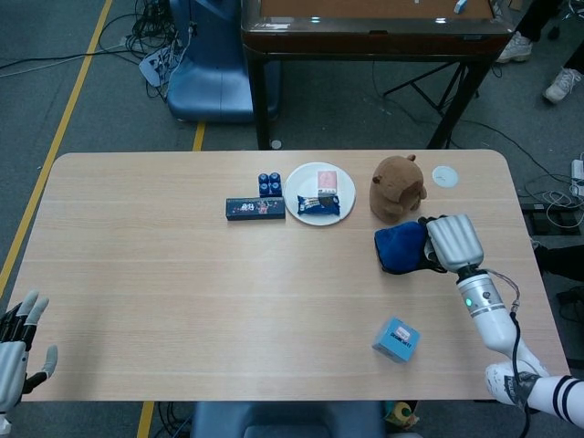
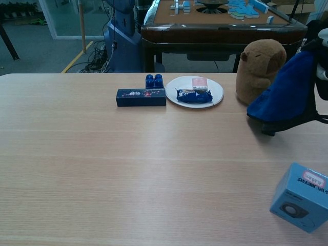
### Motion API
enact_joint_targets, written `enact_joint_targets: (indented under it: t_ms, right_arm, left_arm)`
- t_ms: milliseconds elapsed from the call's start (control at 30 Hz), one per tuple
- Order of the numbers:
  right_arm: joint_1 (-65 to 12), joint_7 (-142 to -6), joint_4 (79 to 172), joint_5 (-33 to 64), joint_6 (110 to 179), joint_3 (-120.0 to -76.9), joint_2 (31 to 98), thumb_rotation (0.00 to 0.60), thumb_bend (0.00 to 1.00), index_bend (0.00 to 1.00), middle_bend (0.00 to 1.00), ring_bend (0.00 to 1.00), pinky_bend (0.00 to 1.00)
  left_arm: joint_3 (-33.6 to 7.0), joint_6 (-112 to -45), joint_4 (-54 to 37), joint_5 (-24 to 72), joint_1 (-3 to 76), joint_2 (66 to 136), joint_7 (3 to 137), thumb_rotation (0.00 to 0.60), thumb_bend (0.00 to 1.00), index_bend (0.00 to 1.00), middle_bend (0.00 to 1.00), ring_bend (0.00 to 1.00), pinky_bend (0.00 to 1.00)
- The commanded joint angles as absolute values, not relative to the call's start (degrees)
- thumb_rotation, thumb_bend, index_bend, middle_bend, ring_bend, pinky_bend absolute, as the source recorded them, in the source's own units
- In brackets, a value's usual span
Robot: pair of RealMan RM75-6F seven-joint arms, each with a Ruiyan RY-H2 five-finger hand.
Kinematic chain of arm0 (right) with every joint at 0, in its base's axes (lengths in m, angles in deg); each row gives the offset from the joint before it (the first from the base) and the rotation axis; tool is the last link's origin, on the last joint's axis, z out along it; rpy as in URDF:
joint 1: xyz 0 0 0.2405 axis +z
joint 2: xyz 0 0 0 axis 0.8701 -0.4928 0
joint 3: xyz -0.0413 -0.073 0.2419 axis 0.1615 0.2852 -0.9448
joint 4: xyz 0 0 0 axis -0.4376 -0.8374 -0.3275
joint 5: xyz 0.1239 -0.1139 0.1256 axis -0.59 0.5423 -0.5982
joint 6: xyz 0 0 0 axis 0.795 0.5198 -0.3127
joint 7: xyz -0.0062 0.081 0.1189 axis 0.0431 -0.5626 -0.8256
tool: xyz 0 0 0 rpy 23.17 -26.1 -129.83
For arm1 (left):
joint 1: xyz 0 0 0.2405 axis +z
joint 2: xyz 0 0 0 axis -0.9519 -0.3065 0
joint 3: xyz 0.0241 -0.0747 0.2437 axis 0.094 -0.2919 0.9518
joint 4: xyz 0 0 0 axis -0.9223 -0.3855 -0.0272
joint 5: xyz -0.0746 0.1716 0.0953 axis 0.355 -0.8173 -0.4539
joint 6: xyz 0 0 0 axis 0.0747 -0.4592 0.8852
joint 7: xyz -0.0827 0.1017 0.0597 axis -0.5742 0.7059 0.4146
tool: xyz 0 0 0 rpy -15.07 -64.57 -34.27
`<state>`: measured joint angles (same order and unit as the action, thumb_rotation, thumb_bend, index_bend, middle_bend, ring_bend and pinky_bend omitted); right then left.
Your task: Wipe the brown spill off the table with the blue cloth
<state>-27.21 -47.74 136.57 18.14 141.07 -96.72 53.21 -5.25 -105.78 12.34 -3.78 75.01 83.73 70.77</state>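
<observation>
Blue cloth (image 1: 400,247) is bunched in the right hand (image 1: 452,243), fingers closed round it, at the right side of the table (image 1: 164,274), just near of the brown plush toy (image 1: 396,188). Left hand (image 1: 20,351) sits at the near-left corner, fingers spread, holding nothing. White plate (image 1: 306,187) at far centre holds a blue packet (image 1: 318,204) and a pink-white packet (image 1: 327,180). Light blue box (image 1: 396,339) near right.

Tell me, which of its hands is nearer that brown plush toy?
Right. The right hand, holding the blue cloth, is just beside the plush toy; the left hand sits at the table's near-left corner.
</observation>
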Motion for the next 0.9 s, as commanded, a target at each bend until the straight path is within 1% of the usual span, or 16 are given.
enact_joint_targets:
  t_ms: [33, 100, 167, 200, 233, 267, 300, 333, 367, 400, 467, 500, 600, 767, 867, 900]
  right_arm:
    - [-26.3, -46.81, 134.49, 16.14, 138.62, -96.5, 54.68, 0.6, 0.71, 0.71, 0.53, 0.52, 0.73]
    - [-25.91, -45.5, 133.97, 14.73, 137.32, -96.19, 54.94, 0.6, 0.69, 0.62, 0.49, 0.47, 0.67]
    - [-25.49, -43.01, 134.27, 11.62, 135.45, -95.77, 54.65, 0.6, 0.66, 0.42, 0.39, 0.37, 0.57]
    - [-25.15, -41.24, 134.73, 9.74, 134.75, -95.63, 54.36, 0.6, 0.65, 0.36, 0.36, 0.34, 0.53]
    - [-24.91, -40.02, 135.13, 8.39, 134.27, -95.46, 54.13, 0.6, 0.62, 0.25, 0.3, 0.28, 0.46]
    - [-24.69, -38.99, 135.68, 7.04, 133.87, -95.36, 53.84, 0.6, 0.6, 0.21, 0.27, 0.25, 0.43]
    - [-24.48, -38.14, 136.24, 5.9, 133.72, -95.33, 53.59, 0.6, 0.55, 0.15, 0.23, 0.2, 0.38]
    - [-24.26, -37.17, 136.85, 4.78, 133.78, -95.27, 53.29, 0.6, 0.47, 0.07, 0.17, 0.15, 0.33]
    - [-24.14, -36.56, 137.24, 4.19, 133.99, -95.22, 53.09, 0.6, 0.42, 0.04, 0.15, 0.12, 0.3]
    - [-24.05, -36.18, 137.83, 3.64, 134.37, -95.27, 52.82, 0.6, 0.34, 0.01, 0.12, 0.09, 0.27]
    - [-24.1, -36.4, 138.66, 3.55, 135.13, -95.46, 52.43, 0.6, 0.18, 0.0, 0.07, 0.05, 0.23]
    - [-24.19, -36.66, 139.07, 3.73, 135.49, -95.5, 52.16, 0.6, 0.12, 0.0, 0.06, 0.04, 0.22]
    - [-25.03, -38.6, 141.46, 5.59, 137.15, -95.52, 50.68, 0.6, 0.02, 0.0, 0.05, 0.04, 0.22]
    - [-27.79, -42.33, 146.16, 10.93, 141.26, -94.64, 47.34, 0.6, 0.0, 0.0, 0.07, 0.04, 0.22]
    - [-30.5, -44.47, 147.75, 16.14, 146.07, -93.57, 45.89, 0.6, 0.0, 0.02, 0.14, 0.08, 0.22]
    - [-31.39, -45.09, 148.14, 17.63, 147.64, -93.23, 45.56, 0.6, 0.02, 0.06, 0.18, 0.11, 0.23]
  left_arm:
    - [-5.21, -105.91, 12.34, -3.73, 75.12, 83.7, 70.73, 0.6, 0.44, 0.0, 0.0, 0.01, 0.06]
    - [-5.17, -106.08, 12.32, -3.62, 75.28, 83.65, 70.62, 0.6, 0.44, 0.0, 0.0, 0.01, 0.06]
    - [-5.13, -106.25, 12.26, -3.43, 75.48, 83.56, 70.48, 0.6, 0.44, 0.0, 0.0, 0.01, 0.06]
    - [-5.11, -106.31, 12.24, -3.35, 75.56, 83.5, 70.39, 0.6, 0.44, 0.0, 0.0, 0.01, 0.06]
    - [-5.09, -106.37, 12.22, -3.34, 75.61, 83.47, 70.32, 0.6, 0.44, 0.0, 0.0, 0.01, 0.06]
    - [-5.08, -106.4, 12.18, -3.33, 75.64, 83.46, 70.27, 0.6, 0.44, 0.0, 0.0, 0.01, 0.06]
    - [-5.09, -106.42, 12.13, -3.34, 75.64, 83.47, 70.23, 0.6, 0.44, 0.0, 0.0, 0.01, 0.06]
    - [-5.1, -106.43, 12.09, -3.37, 75.62, 83.51, 70.17, 0.6, 0.44, 0.0, 0.0, 0.01, 0.06]
    - [-5.1, -106.4, 12.07, -3.39, 75.6, 83.54, 70.13, 0.6, 0.44, 0.0, 0.0, 0.01, 0.06]
    - [-5.1, -106.35, 12.02, -3.44, 75.55, 83.59, 70.14, 0.6, 0.44, 0.0, 0.0, 0.01, 0.06]
    - [-5.13, -106.31, 11.95, -3.53, 75.46, 83.69, 70.19, 0.6, 0.44, 0.0, 0.0, 0.01, 0.06]
    - [-5.15, -106.29, 11.94, -3.56, 75.42, 83.74, 70.19, 0.6, 0.44, 0.0, 0.0, 0.01, 0.06]
    - [-5.19, -106.25, 11.96, -3.64, 75.31, 83.76, 70.19, 0.6, 0.44, 0.0, 0.0, 0.01, 0.06]
    - [-5.27, -106.33, 12.01, -3.56, 75.3, 83.63, 70.1, 0.6, 0.44, 0.0, 0.0, 0.01, 0.06]
    - [-5.33, -106.29, 12.0, -3.56, 75.23, 83.61, 70.04, 0.6, 0.44, 0.0, 0.0, 0.01, 0.06]
    - [-5.34, -106.25, 12.0, -3.58, 75.18, 83.61, 70.06, 0.6, 0.44, 0.0, 0.0, 0.01, 0.06]
